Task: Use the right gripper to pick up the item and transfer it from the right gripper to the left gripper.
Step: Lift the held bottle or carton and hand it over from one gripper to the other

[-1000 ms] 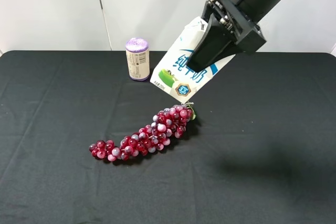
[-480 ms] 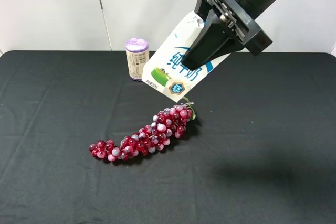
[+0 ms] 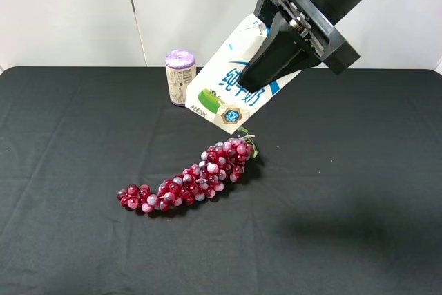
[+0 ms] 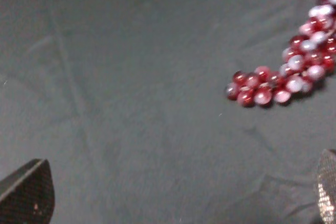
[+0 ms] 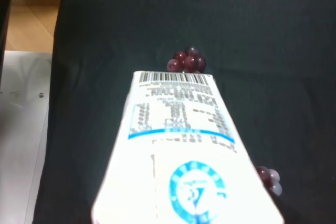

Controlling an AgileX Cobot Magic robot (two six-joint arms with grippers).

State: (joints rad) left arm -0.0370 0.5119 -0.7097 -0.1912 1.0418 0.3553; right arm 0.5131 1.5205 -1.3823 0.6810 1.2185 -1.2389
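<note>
Since the right end effector (image 3: 257, 79), clamped on the tilted milk carton (image 3: 228, 94), is holding it still above the grapes (image 3: 190, 181), handover looms; the left end effector (image 4: 176, 195) waits spread wide.

Qty: 1 carton (image 3: 224, 94), 1 can (image 3: 181, 78), 1 grape bunch (image 3: 197, 179), 2 grippers, i.e. right gripper (image 3: 253, 82) + left gripper (image 4: 176, 198).

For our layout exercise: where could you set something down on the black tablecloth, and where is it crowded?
Bare: black tablecloth left of the red grape bunch, and right of it. Crowded: around the purple-topped cylindrical can and held white carton.
</note>
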